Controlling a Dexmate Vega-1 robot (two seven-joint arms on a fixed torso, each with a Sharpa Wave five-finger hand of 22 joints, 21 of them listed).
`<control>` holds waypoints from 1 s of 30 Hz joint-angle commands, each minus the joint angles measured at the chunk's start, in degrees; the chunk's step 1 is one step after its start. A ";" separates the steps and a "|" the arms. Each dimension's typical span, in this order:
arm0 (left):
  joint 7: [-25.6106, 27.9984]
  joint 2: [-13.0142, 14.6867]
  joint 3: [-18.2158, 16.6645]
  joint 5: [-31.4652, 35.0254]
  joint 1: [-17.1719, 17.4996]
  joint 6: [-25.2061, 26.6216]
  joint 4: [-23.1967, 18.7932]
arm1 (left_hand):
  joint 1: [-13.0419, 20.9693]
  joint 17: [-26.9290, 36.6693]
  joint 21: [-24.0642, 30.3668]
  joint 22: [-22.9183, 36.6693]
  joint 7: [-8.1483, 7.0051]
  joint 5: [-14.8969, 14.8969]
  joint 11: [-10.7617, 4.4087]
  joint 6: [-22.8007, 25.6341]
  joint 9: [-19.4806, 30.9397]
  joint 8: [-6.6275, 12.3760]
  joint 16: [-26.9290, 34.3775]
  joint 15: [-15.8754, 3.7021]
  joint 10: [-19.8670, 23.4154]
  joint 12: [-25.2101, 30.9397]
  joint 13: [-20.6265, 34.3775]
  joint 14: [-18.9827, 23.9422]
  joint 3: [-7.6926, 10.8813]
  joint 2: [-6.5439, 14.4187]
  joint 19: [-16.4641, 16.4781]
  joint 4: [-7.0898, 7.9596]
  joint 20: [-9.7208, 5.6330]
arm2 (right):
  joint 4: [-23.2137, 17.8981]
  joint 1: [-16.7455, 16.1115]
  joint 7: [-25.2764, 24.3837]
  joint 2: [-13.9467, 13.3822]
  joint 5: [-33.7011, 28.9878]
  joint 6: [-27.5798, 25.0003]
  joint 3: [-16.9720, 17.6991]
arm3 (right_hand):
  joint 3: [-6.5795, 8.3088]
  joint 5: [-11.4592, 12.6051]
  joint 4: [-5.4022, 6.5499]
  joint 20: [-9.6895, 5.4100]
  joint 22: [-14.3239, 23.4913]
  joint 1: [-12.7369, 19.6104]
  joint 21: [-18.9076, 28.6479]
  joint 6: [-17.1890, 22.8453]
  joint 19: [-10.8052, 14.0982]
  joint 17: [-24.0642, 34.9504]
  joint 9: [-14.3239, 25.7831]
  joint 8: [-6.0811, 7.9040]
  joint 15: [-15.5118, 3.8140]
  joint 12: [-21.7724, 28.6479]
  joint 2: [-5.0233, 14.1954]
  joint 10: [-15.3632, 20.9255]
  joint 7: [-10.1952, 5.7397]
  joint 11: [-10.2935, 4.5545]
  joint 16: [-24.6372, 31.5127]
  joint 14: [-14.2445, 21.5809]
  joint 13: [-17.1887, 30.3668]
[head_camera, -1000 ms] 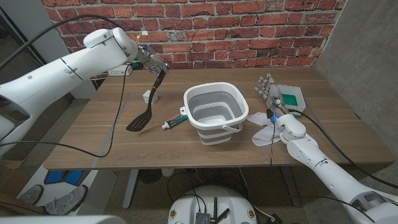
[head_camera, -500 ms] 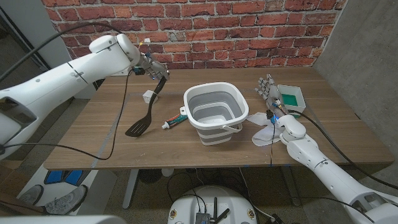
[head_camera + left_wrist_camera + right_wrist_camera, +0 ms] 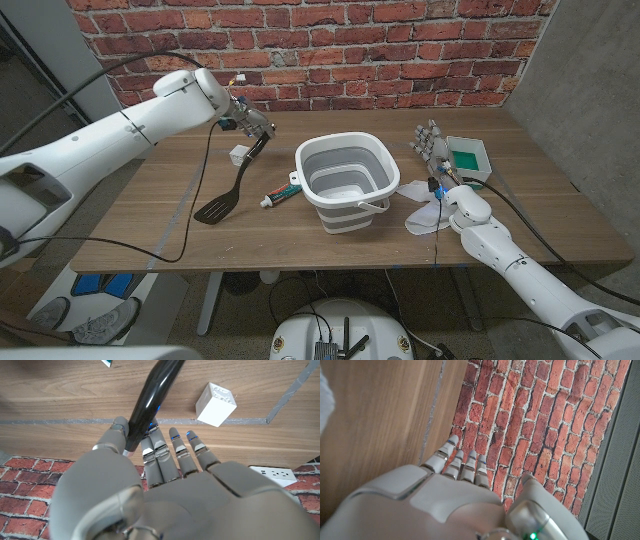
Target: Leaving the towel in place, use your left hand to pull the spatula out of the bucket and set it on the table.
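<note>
My left hand holds the upper end of a black spatula left of the bucket. The spatula hangs slanted, and its slotted blade is low over the wood; I cannot tell if it touches. In the left wrist view the glossy handle is pinched between the thumb and fingers of my left hand. The grey and white collapsible bucket stands mid-table. A white towel lies on the table to its right. My right hand stands open beside the towel, fingers level towards the wall, holding nothing.
A toothpaste tube lies between the spatula blade and the bucket. A small white cube sits behind the spatula, and it is the white cube in the left wrist view. A green and white box stands at the far right. A brick wall backs the table.
My left hand has come down and slightly towards the bucket with the spatula. The blade has sunk towards the table and shifted a little to the left and nearer the front edge.
</note>
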 commanded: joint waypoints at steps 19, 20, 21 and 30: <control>7.91 -4.44 -1.53 1.56 6.86 -4.20 4.49 | 1.54 0.19 0.03 0.08 -1.79 0.44 -4.47 0.36 0.10 0.56 -0.28 -5.79 2.63 0.07 0.22 0.74 1.99 3.42 0.13 1.97 -0.07 | -0.03 -0.66 -0.52 0.40 0.26 0.49 0.19 | 0.49 0.08 -0.11 -0.77 0.11 -0.54 0.23 0.78 -0.01 0.17 0.13 0.20 -0.61 0.41 1.63 0.42 0.12 0.10 0.46 -0.01 0.14; 7.89 -4.58 -1.32 1.73 6.78 -4.33 4.68 | 1.48 0.19 0.03 0.08 -1.80 0.44 -4.47 0.45 0.09 0.61 -0.29 -5.78 2.62 0.08 0.23 0.73 1.98 3.36 0.12 1.96 -0.11 | -0.05 -0.70 -0.55 0.41 0.27 0.53 0.22 | 0.50 0.08 -0.11 -0.78 0.11 -0.54 0.23 0.81 -0.01 0.16 0.13 0.21 -0.61 0.40 1.63 0.41 0.11 0.13 0.47 0.01 0.14; 8.29 -4.85 -1.36 1.82 6.92 -4.17 4.77 | 1.45 0.19 0.03 0.08 -1.84 0.44 -4.48 0.50 0.09 0.63 -0.30 -5.80 2.64 0.09 0.23 0.72 1.96 3.31 0.13 1.93 -0.13 | -0.05 -0.74 -0.62 0.42 0.24 0.59 0.24 | 0.51 0.08 -0.12 -0.79 0.11 -0.53 0.24 0.80 0.02 0.16 0.13 0.21 -0.60 0.41 1.63 0.44 0.10 0.12 0.47 0.00 0.14; 9.94 -6.58 -1.09 2.11 7.27 -3.56 5.49 | 0.48 0.16 -0.06 0.08 -2.03 0.41 -4.45 0.54 0.05 0.71 -0.42 -5.44 2.73 0.20 0.24 0.62 1.60 2.47 -0.11 1.93 -0.24 | 0.00 -0.77 -0.66 0.52 0.36 0.71 0.35 | 0.56 0.06 -0.14 -0.83 0.11 -0.50 0.27 0.82 0.12 0.15 0.13 0.21 -0.65 0.42 1.64 0.47 0.22 0.19 0.48 0.06 0.14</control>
